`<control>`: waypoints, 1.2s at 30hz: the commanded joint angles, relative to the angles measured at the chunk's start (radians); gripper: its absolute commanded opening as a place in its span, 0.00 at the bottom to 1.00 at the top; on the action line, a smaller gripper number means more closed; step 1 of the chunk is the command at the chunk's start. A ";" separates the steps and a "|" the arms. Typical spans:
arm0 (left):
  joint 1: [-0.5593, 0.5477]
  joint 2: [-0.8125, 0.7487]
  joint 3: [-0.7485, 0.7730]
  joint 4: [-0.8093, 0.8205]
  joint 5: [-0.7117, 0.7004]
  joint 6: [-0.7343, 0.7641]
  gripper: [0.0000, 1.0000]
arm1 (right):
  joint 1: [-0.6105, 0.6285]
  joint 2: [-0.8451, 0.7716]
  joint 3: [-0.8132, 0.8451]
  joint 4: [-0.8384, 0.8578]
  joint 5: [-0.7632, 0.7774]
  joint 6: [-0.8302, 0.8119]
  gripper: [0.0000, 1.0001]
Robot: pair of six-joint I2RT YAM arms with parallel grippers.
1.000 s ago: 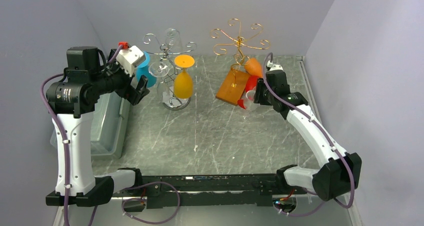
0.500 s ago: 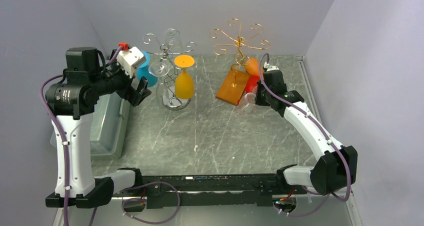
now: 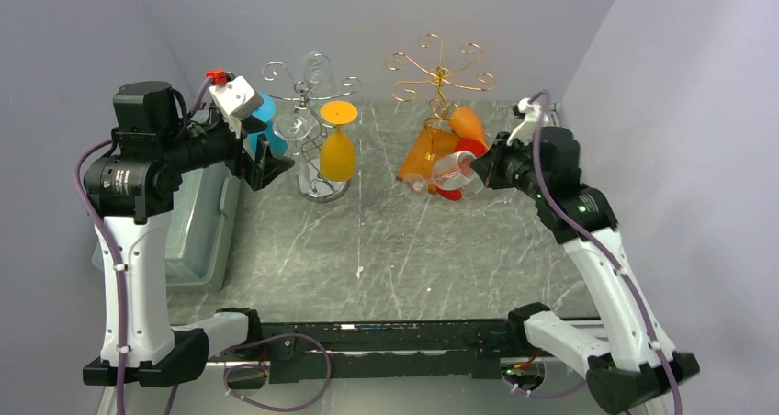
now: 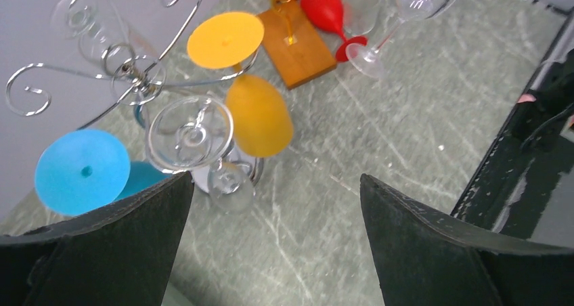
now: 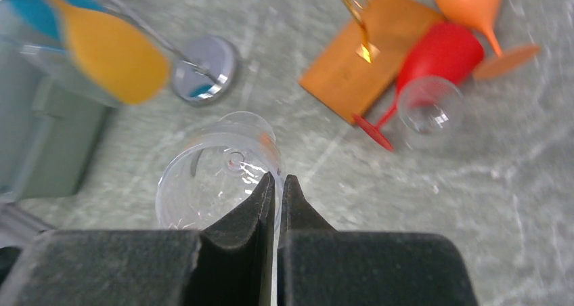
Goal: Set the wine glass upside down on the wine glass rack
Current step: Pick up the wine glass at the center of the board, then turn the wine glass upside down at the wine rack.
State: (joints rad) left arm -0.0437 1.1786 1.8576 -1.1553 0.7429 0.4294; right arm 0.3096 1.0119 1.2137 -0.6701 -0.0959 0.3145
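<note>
Soft, even light fills the overhead view. The grey table [image 3: 395, 241] carries only faint, soft-edged shadows, and everything there is sharp. The right wrist view is smeared: the yellow glass [image 5: 112, 52] at upper left streaks, and the clear glass [image 5: 216, 177] at the right gripper [image 5: 277, 181] looks hazy, perhaps from motion. In the left wrist view the left gripper [image 4: 274, 181] has near-black fingers [image 4: 101, 252] without detail, and the silver rack [image 4: 135, 76] glints.

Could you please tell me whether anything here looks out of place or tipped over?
Yes: a red glass and an orange glass lie on their sides on the table beside the rack's wooden base, not hanging.
</note>
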 commanded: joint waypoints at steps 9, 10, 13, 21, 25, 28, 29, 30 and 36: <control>-0.044 0.052 -0.004 0.184 0.282 -0.241 0.98 | -0.003 -0.110 0.096 0.472 -0.421 0.196 0.00; -0.074 0.063 -0.004 0.182 0.269 -0.246 0.98 | -0.003 -0.102 0.103 0.502 -0.429 0.210 0.00; -0.173 0.106 0.012 0.167 0.203 -0.251 0.99 | -0.003 -0.080 0.114 0.584 -0.441 0.248 0.00; -0.327 0.249 0.118 0.125 0.094 -0.279 0.99 | -0.003 -0.045 0.106 0.719 -0.424 0.292 0.00; -0.361 0.299 0.158 0.139 0.058 -0.305 0.99 | -0.003 -0.049 0.086 0.747 -0.409 0.297 0.00; -0.374 0.325 0.180 0.152 0.038 -0.316 0.89 | -0.003 -0.056 0.071 0.765 -0.406 0.302 0.00; -0.377 0.335 0.191 0.151 0.029 -0.313 0.83 | -0.003 -0.056 0.068 0.770 -0.406 0.303 0.00; -0.380 0.343 0.203 0.152 0.023 -0.313 0.77 | -0.003 -0.057 0.064 0.773 -0.407 0.306 0.00; -0.394 0.391 0.284 0.154 -0.037 -0.291 0.29 | -0.002 -0.061 0.024 0.809 -0.414 0.339 0.00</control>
State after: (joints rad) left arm -0.4255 1.5520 2.0720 -1.0195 0.7616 0.1318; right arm 0.3088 0.9714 1.2465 0.0273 -0.5037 0.6083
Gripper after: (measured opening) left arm 0.423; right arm 0.030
